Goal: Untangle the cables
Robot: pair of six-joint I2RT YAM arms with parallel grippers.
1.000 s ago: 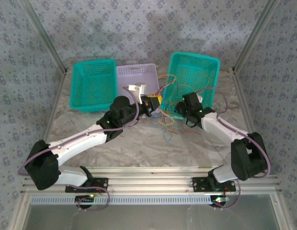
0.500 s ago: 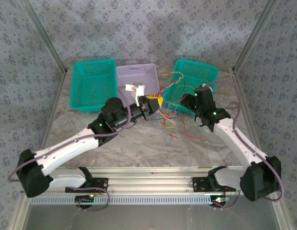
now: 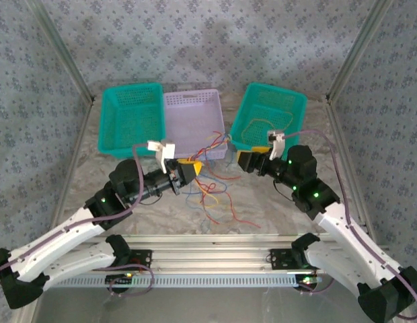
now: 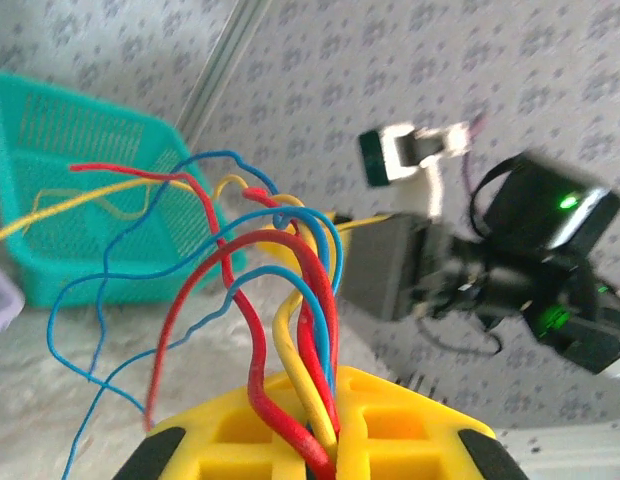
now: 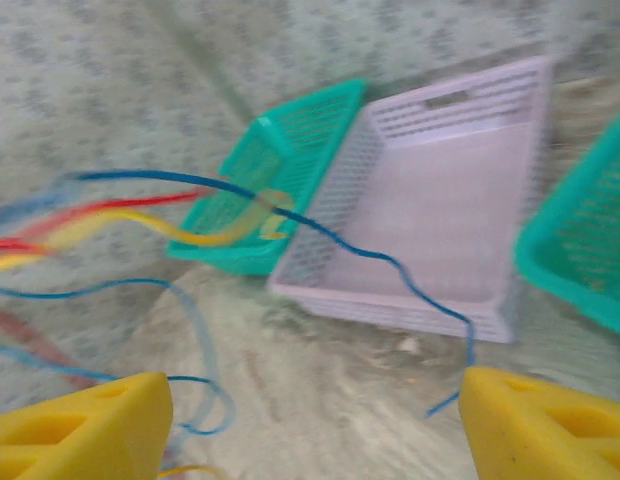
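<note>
Clutching tangled cables, left end effector clamped on them; right end effector apart, empty. Untangling barely begun imo.

Left end effector clamps cables; teal basket behind.

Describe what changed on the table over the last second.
The left claw, shut on the cables, pulled back toward the near edge, dragging the bunch away from the baskets. The right claw, open, drew back from the right green basket and now faces the cables. That basket looks less tipped. The left green basket and purple basket stayed put.
</note>
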